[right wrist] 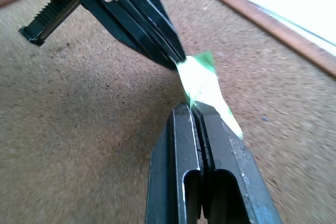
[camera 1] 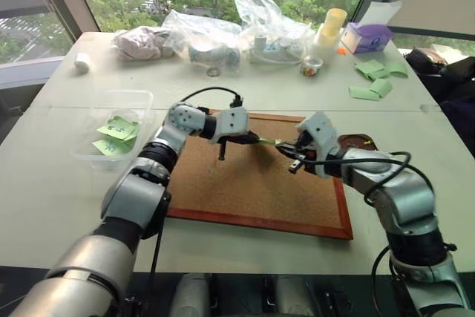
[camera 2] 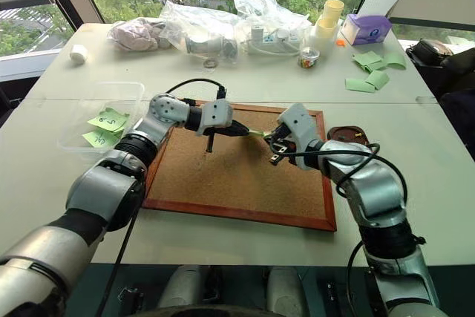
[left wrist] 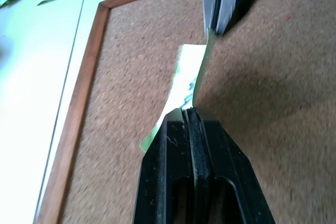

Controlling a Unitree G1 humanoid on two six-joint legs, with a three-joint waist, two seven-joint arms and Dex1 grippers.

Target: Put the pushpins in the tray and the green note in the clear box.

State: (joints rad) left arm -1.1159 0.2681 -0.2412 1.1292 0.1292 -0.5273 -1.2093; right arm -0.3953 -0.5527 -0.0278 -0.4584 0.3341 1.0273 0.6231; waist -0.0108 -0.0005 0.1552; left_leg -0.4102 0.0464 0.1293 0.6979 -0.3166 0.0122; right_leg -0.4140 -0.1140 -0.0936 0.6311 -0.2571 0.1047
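Observation:
Over the corkboard [camera 1: 252,191] the green note [camera 1: 269,141] hangs in the air, stretched between both grippers. My left gripper [camera 1: 256,139] is shut on one edge of it and my right gripper [camera 1: 286,146] is shut on the opposite edge. The left wrist view has the note [left wrist: 189,77] curling up from my shut left gripper [left wrist: 190,111]. In the right wrist view the note [right wrist: 199,80] runs from my right gripper [right wrist: 193,107] to the left one. The tray [camera 1: 360,142] lies just off the board's right edge. The clear box [camera 1: 111,94], at left, holds green notes. The pushpins are in the small cup on the table's far side.
Along the table's far side lie clear plastic bags [camera 1: 223,35], a small cup of coloured bits [camera 1: 310,69], pale cylinders [camera 1: 332,26] and a purple box [camera 1: 369,36]. Plain green paper pieces [camera 1: 375,79] lie at the right. A white roll [camera 1: 82,62] sits far left.

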